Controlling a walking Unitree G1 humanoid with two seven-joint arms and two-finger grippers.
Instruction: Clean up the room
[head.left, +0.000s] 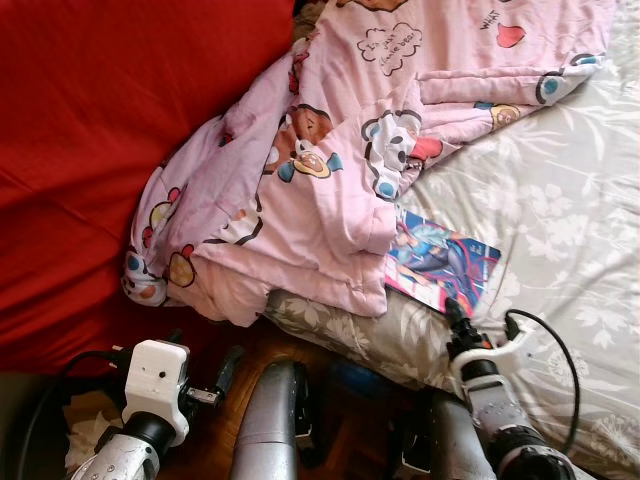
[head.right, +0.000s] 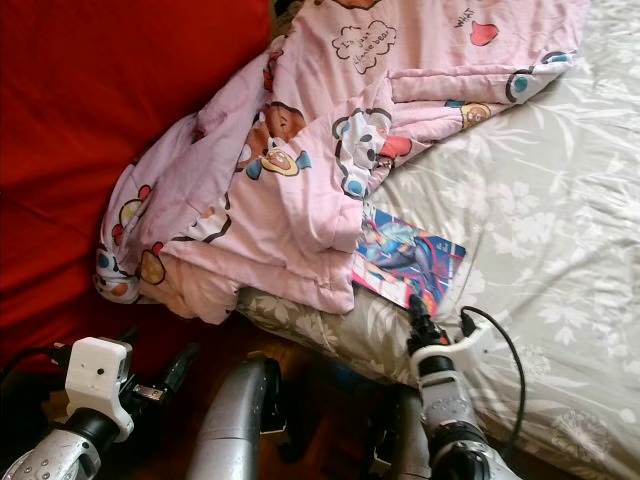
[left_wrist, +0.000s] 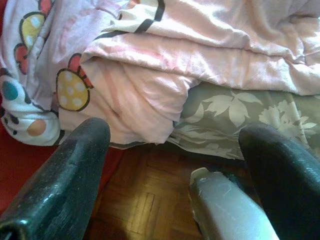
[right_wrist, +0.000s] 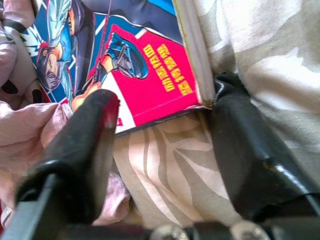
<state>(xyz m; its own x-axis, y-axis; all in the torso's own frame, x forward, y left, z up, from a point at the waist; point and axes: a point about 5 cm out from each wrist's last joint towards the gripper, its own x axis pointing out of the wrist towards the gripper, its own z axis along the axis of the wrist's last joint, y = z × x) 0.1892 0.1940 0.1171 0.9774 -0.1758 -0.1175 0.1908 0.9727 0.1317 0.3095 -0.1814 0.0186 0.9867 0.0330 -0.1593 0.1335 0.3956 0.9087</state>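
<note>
- A comic book (head.left: 441, 260) with a bright red-and-blue cover lies flat on the grey leaf-print bedsheet (head.left: 560, 200), near the bed's near edge — its left part tucked under the hem of a pink cartoon-print duvet (head.left: 330, 150).
- The right gripper (right_wrist: 160, 130) is at the book's near corner, its two black fingers spread apart with nothing between them; in the right wrist view one finger (right_wrist: 85, 145) lies against the red part of the cover and the other (right_wrist: 245, 135) presses the sheet just beside the book's spine edge.
- The step in hand appears to be the pickup of the book, with the fingers lined up but not yet closed on it.
- The next move would likely call for sliding one finger under the near edge, pinching the cover, then drawing the book out from beneath the duvet without dragging the fabric along.
- The left gripper (left_wrist: 175, 170) hangs high over the wooden parquet floor (left_wrist: 145, 205) — fingers parted and empty — facing the duvet's drooping corner and the bed's side.
- A red blanket (head.left: 110, 130) fills the far left of the scene, beside the bunched duvet.
</note>
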